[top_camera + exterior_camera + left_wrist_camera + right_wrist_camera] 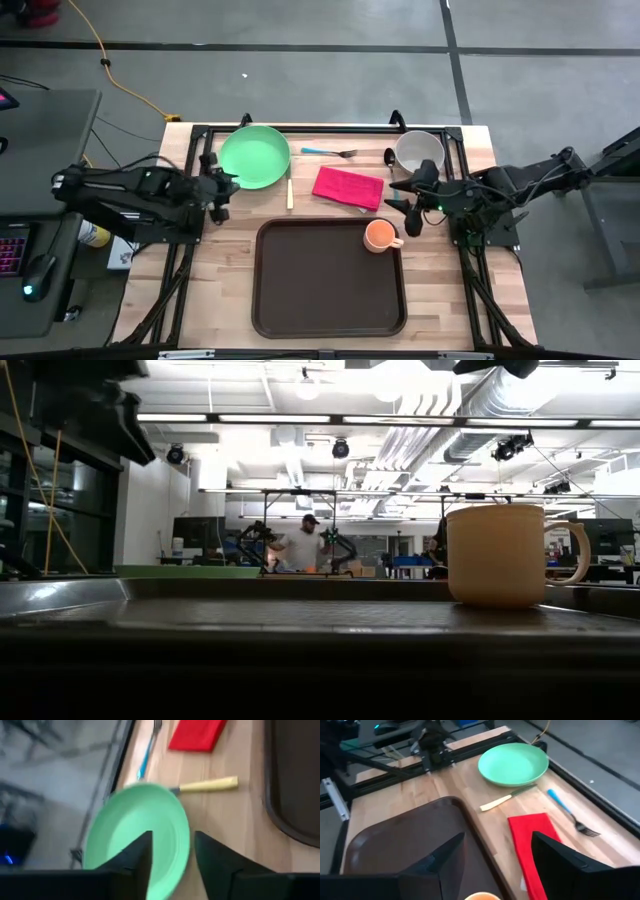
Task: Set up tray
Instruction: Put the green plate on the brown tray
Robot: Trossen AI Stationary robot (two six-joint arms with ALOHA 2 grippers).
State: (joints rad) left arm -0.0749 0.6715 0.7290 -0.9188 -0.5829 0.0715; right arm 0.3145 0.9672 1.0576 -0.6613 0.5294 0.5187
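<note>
1. The right jaws stand apart and hold nothing, hovering just past the tray's right far corner. Closest to them, on the tray side, is the orange mug, upright inside the tray's rim with its handle turned toward these jaws; they are near it but not touching.
2. The tray lies flat on the wooden surface, spreading away from the right jaws toward the table's front edge. Apart from the mug it carries nothing, so I judge the setup to be only just begun.
3. The left jaws are also apart and empty, hovering well above the near rim of the green plate without gripping it. The plate rests on the surface, outside the tray.
4. Just beyond the plate from the left jaws lies a yellow-handled knife, its blade end reaching the plate's edge.
5. Farther on are the red napkin and a blue-handled fork, both on bare wood.
6. Behind the right jaws, on the side away from the tray, sit a white bowl and a dark spoon beside it.
7. What seems left: plate, knife, fork, napkin, and probably the bowl and spoon, all not yet on the tray.
</note>
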